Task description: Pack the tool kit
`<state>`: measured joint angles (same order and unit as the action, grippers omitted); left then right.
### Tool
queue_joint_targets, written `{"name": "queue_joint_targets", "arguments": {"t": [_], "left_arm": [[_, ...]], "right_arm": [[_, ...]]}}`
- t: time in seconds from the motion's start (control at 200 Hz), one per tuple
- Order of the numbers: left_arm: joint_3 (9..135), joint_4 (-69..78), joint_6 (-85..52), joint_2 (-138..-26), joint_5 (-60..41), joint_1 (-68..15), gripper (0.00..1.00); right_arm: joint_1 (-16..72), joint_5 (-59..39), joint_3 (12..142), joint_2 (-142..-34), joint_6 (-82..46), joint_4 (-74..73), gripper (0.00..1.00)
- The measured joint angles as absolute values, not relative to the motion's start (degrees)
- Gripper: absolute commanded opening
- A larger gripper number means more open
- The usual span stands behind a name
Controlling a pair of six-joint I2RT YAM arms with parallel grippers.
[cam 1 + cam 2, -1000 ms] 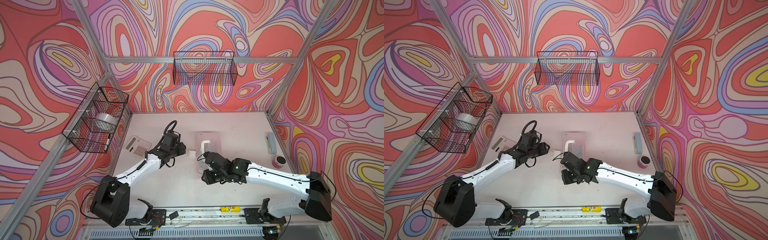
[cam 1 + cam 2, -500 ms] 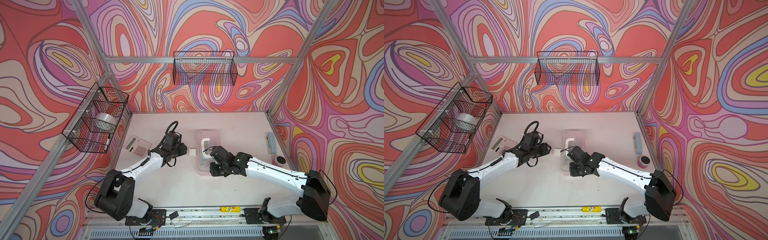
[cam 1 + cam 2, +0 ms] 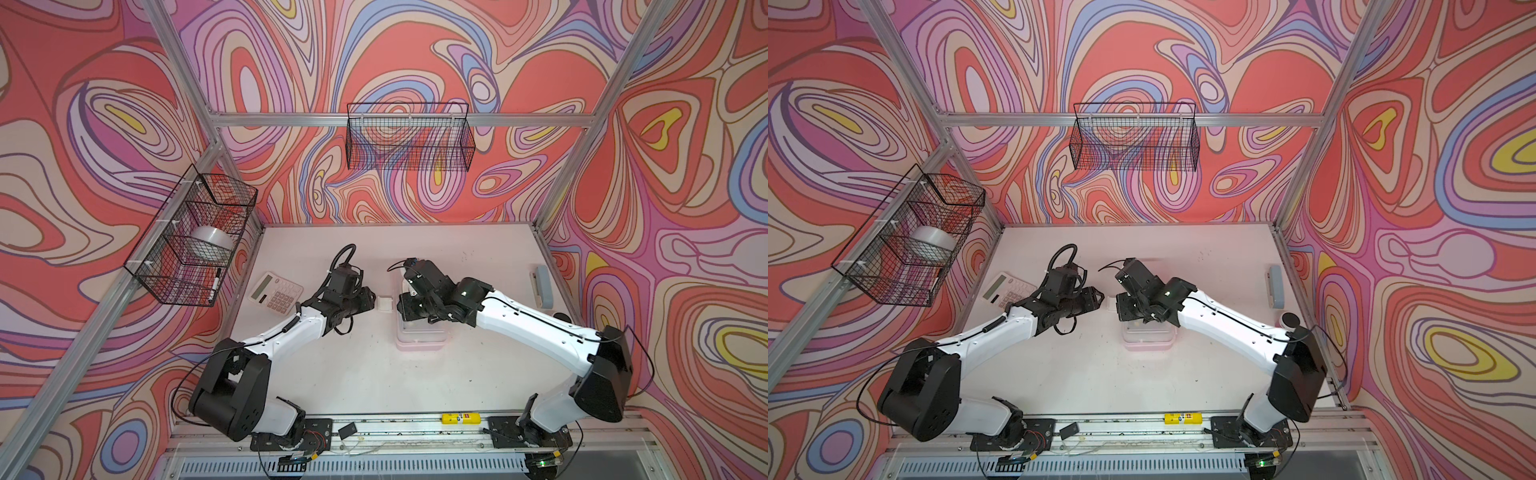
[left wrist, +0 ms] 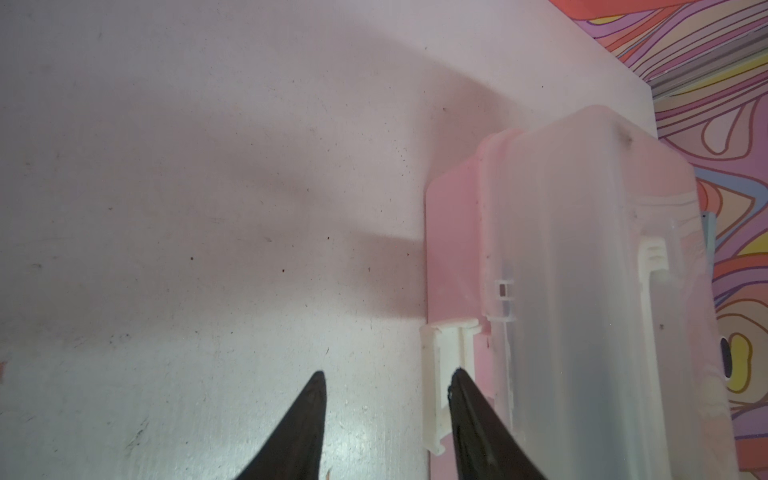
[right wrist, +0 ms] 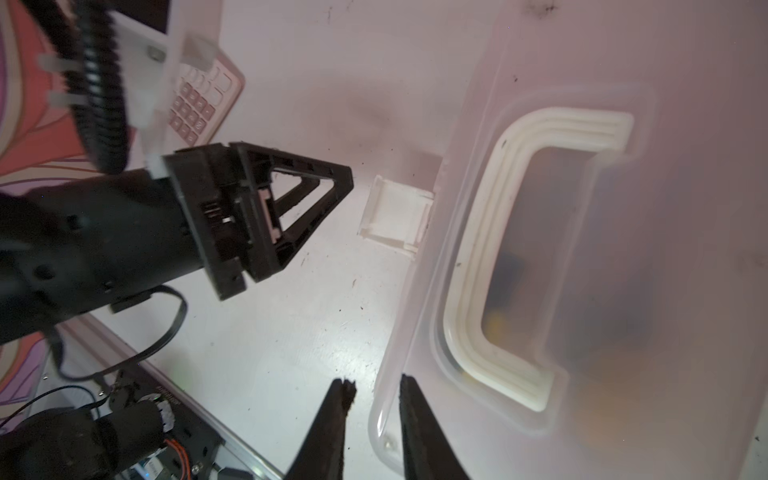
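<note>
While unlatched, bare table (image 3: 374, 374) beside tool kit (image 3: 419, 338) edge.

frosted translucent plastic lid (image 5: 623, 291) on glossy pink plastic box (image 4: 453, 249), matt scuffed table (image 4: 208, 208)

Right gripper (image 5: 372, 388) has advanced over the tool kit (image 3: 419, 336).

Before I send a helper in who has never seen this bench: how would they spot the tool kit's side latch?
Find the pink tool kit mid-table. The latch juts from its side facing the calculator: a small white clip, flipped open.
</note>
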<state>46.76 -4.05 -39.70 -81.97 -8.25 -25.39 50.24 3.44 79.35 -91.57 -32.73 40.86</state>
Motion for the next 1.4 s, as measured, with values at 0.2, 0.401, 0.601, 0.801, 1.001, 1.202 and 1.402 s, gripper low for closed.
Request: {"name": "queue_joint_targets", "arguments": {"t": [0.2,0.401,0.601,0.801,1.001,1.202,1.402], "left_arm": [[46.8,-2.3,-40.1,-83.9,-10.1,-25.4,0.48],[46.8,-0.5,-40.8,-86.5,-12.1,-25.4,0.47],[46.8,1.2,-41.1,-87.4,-14.0,-25.4,0.42],[46.8,2.8,-41.8,-88.6,-16.6,-25.4,0.32],[46.0,4.2,-42.2,-88.7,-18.1,-25.4,0.31],[45.3,5.2,-42.8,-89.2,-19.3,-25.4,0.22],[44.8,6.6,-43.8,-90.7,-19.9,-25.4,0.10]], "right_arm": [[48.7,10.2,80.6,-97.4,-31.4,41.6,0.22],[47.2,8.9,77.2,-97.2,-31.4,36.8,0.21],[46.9,7.8,73.7,-95.5,-32.7,32.8,0.20],[46.7,7.4,73.0,-95.2,-33.3,31.7,0.20],[46.4,6.6,72.9,-95.2,-33.6,31.3,0.20],[46.2,6.2,72.9,-95.2,-33.6,31.2,0.19],[46.1,6.0,72.8,-95.2,-33.8,31.0,0.19]]}}
